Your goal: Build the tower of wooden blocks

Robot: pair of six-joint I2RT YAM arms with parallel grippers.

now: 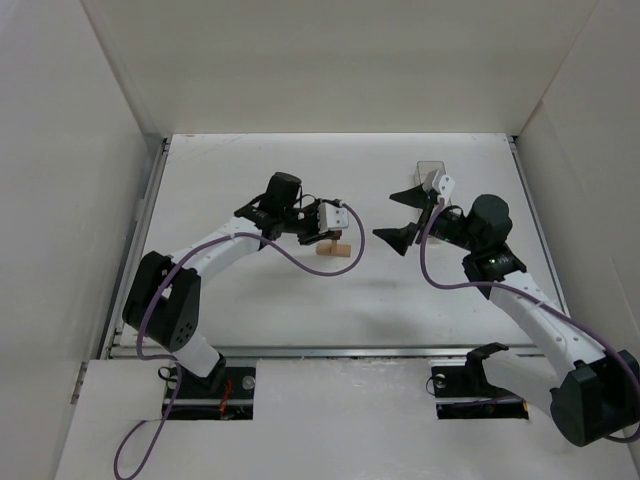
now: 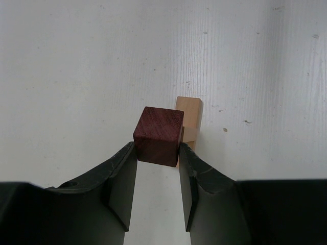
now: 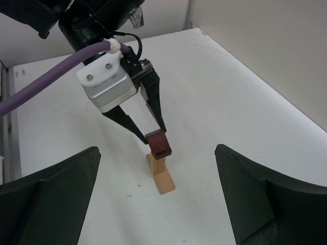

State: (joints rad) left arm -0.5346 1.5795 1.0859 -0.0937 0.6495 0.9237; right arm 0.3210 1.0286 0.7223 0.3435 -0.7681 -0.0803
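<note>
The wood block tower (image 3: 162, 176) stands mid-table as a flat tan bar with a short tan post (image 3: 159, 162) upright on it. My left gripper (image 3: 150, 133) is shut on a dark reddish-brown cube (image 2: 158, 135) and holds it at the top of the post (image 2: 189, 118). Whether the cube rests on the post or hangs just above it I cannot tell. From above, the left gripper (image 1: 336, 232) hovers over the tower (image 1: 334, 251). My right gripper (image 1: 405, 215) stands open and empty to the right of the tower, facing it, with its fingers (image 3: 56, 189) wide on either side of the view.
A clear rectangular box (image 1: 432, 168) sits at the back of the table behind the right gripper. White walls enclose the table on three sides. The left arm's purple cable (image 1: 290, 255) loops close beside the tower.
</note>
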